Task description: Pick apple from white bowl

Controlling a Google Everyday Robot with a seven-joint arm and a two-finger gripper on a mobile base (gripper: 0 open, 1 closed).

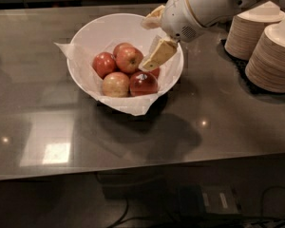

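The white bowl (96, 28) stands on the dark table, lined with crumpled white paper (133, 105). Several apples lie in it. A red apple with a yellow-orange blush (129, 59) sits on top in the middle, a red one (104, 63) to its left, a pale yellowish one (115, 84) in front and a dark glossy red one (143, 83) at the front right. My gripper (145, 44) hangs over the bowl's right half, open and empty. One finger (157, 55) points down beside the blushed apple; the other (154, 14) is above the far rim.
Two stacks of beige paper bowls (249, 32) (275, 56) stand on a dark mat at the right, close to my arm (204, 4). The table's front edge (142, 167) runs across the lower part of the view.
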